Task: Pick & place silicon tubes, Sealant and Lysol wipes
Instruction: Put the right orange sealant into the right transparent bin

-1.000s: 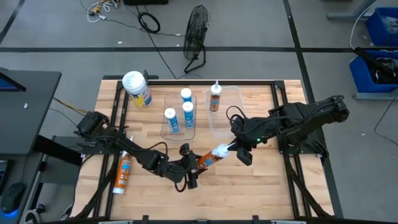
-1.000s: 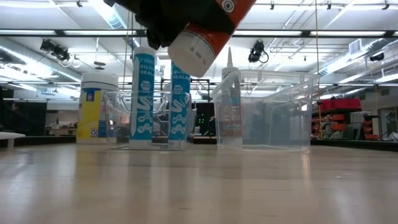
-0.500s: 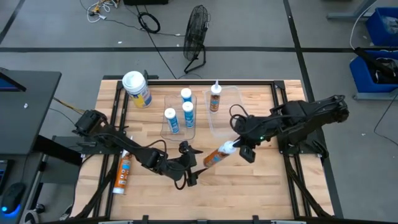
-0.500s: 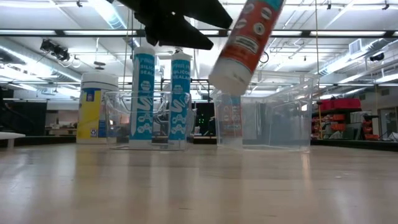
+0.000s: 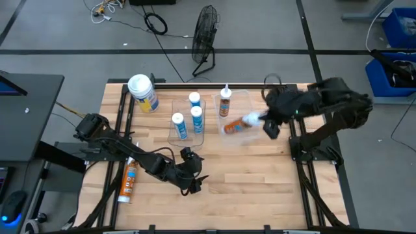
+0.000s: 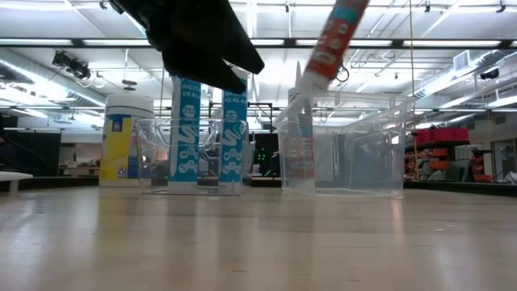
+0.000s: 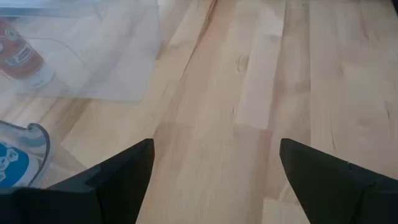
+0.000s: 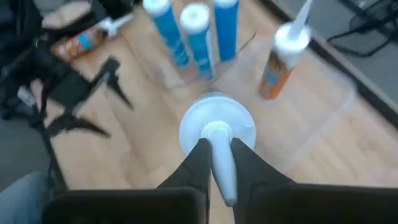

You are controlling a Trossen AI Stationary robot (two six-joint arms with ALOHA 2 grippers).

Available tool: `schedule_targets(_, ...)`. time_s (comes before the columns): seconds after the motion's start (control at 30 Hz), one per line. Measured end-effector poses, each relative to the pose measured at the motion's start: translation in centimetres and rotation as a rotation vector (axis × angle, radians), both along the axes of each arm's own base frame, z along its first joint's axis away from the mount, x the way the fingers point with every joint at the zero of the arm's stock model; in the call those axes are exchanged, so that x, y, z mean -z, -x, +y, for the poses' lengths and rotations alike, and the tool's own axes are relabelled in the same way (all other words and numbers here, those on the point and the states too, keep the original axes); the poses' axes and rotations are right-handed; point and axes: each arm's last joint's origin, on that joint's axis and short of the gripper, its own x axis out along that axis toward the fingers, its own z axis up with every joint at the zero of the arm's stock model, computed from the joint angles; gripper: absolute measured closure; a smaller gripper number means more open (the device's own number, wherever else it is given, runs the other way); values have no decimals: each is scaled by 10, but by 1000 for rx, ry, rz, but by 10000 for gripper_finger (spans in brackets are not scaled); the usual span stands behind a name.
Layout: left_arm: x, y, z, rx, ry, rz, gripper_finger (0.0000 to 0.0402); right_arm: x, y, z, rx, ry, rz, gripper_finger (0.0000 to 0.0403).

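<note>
My right gripper (image 5: 259,119) is shut on an orange-and-white sealant tube (image 5: 236,125) above the right clear bin (image 5: 244,97), where a second sealant tube (image 5: 225,103) stands upright. Three blue silicon tubes (image 5: 195,110) stand in the left clear bin (image 5: 185,133). The Lysol wipes (image 5: 143,93) stand at the far left of the table. Another orange sealant tube (image 5: 128,182) lies on the table at the near left. My left gripper (image 5: 192,178) hangs open over the near middle of the table, nothing between its fingers (image 7: 118,180). My right gripper pinches the sealant tube's white nozzle (image 8: 217,140) between its two fingers (image 8: 198,158), just above the tube's white shoulder (image 8: 216,124). The fingers slant down along the tube. The tube hangs below them, tilted, its base (image 6: 311,77) lowest and clear of the bin.
The right bin's clear walls (image 6: 355,145) rise under the hanging tube. Black frame rails (image 5: 292,123) run along the table's sides and far edge. Bare wood (image 5: 253,175) lies at the near right.
My right gripper has carried the sealant tube up and toward the far edge, from beside my left gripper over the near middle to above the right bin. The tube has tipped somewhat steeper, its base still down. It has come away from my left gripper.
</note>
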Motion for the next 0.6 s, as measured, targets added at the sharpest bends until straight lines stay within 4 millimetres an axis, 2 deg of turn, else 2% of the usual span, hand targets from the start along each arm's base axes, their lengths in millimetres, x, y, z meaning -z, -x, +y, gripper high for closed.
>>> schedule_targets(0.13,0,0,0,-1,2,-1,49,-13,-5,-14,10,21,-59,381)
schedule_targets(0.2,0,0,0,-1,1,-1,49,-13,-10,-21,1,13,-44,381)
schedule_targets(0.37,0,0,0,-2,1,0,49,-8,-27,-40,32,29,-6,381)
schedule_targets(0.6,0,0,0,0,-3,2,49,10,-53,-64,35,1,82,381)
